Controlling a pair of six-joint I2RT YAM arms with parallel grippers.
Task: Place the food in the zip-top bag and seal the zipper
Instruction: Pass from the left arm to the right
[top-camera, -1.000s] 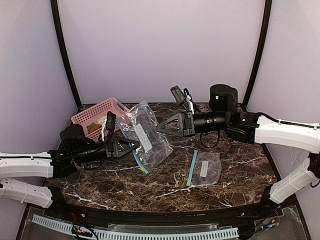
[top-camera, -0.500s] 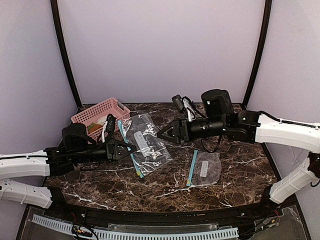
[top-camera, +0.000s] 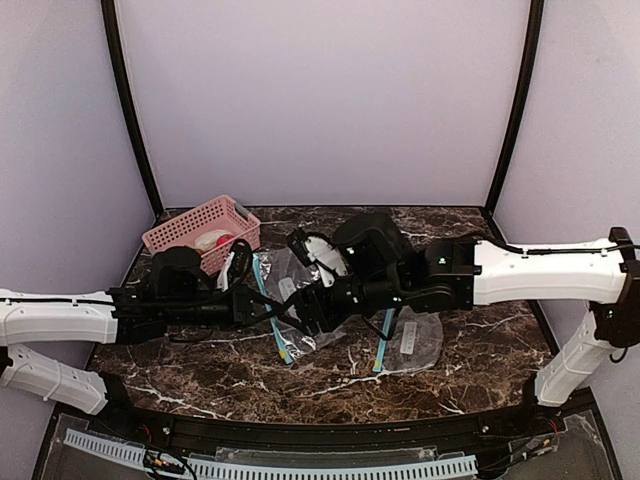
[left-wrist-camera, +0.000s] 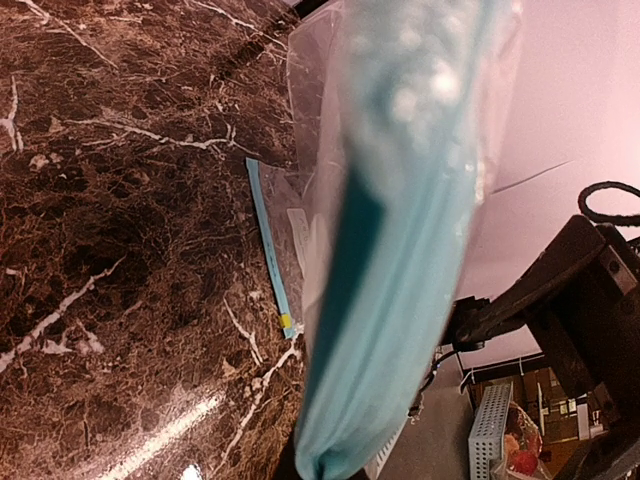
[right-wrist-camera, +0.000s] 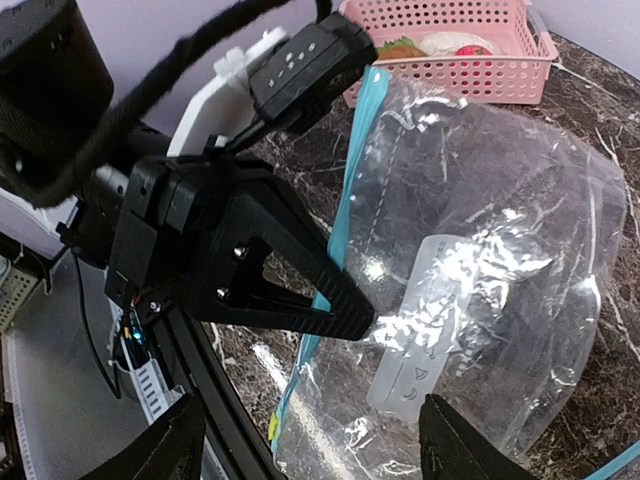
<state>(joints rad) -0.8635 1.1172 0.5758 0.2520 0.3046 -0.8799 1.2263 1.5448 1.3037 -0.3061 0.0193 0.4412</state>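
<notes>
We see the left gripper (right-wrist-camera: 352, 312) clamping the teal zipper edge of the zip-top bag (right-wrist-camera: 480, 220), mid-frame in the top view. The right gripper (right-wrist-camera: 310, 440) hangs over the bag, its fingers spread wide. The food (right-wrist-camera: 440, 43) lies in the pink basket (top-camera: 180, 228), upper left.

Tbl top (top-camera: 480, 345) dark brown marble w/ white veins, glossy glare. Walls (top-camera: 320, 100) plain pale lilac. 2 black curved poles (top-camera: 128, 110) at rear corners. White slotted strip (top-camera: 300, 467) along near edge.

High rear view; close wrist views share the bag (right-wrist-camera: 480, 230)
</notes>
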